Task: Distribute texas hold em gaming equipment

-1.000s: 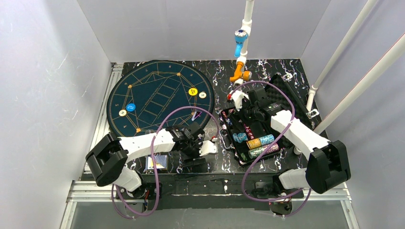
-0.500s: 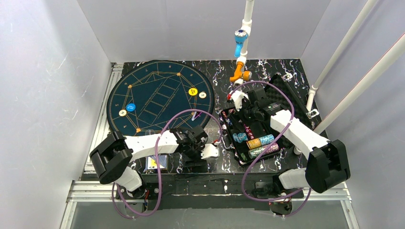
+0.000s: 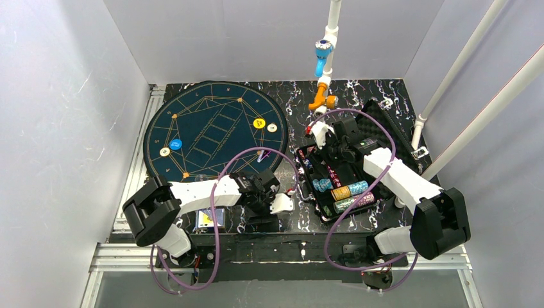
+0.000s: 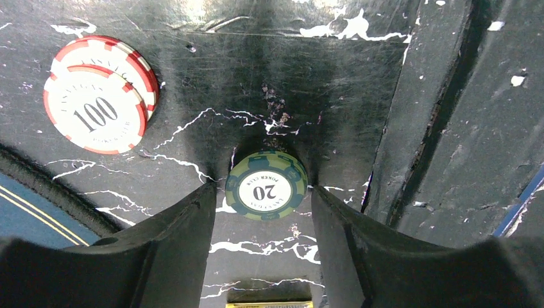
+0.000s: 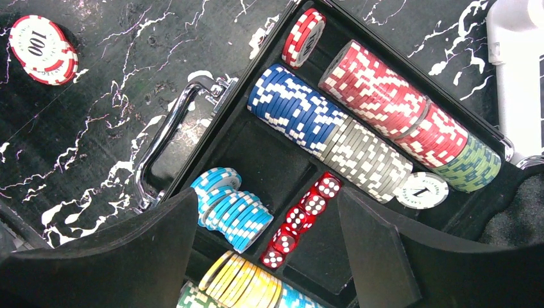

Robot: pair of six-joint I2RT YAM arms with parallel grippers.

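Note:
A green 20 chip (image 4: 266, 186) lies flat on the black marbled table. My left gripper (image 4: 263, 188) is open around it, one fingertip on each side with a thin gap to the chip's edge. Two stacked red-and-white 100 chips (image 4: 96, 96) lie beyond it to the left. My right gripper (image 5: 266, 196) hangs open over the black case (image 3: 375, 192), above light blue chips (image 5: 231, 205) and red dice (image 5: 301, 218), holding nothing. The round dark mat (image 3: 215, 128) carries a yellow chip (image 3: 258, 123), a blue chip (image 3: 176, 144) and a white chip (image 3: 165, 152).
Rows of blue, grey, red and green chips (image 5: 359, 122) fill the case. Its lid (image 3: 391, 125) lies open at the back right. Blue-backed cards (image 3: 210, 219) sit by the left arm's base. A white pipe with blue and orange fittings (image 3: 324, 64) hangs at the back.
My left gripper's jaws have narrowed around the green chip, and the left arm has shifted slightly. The right arm has not moved.

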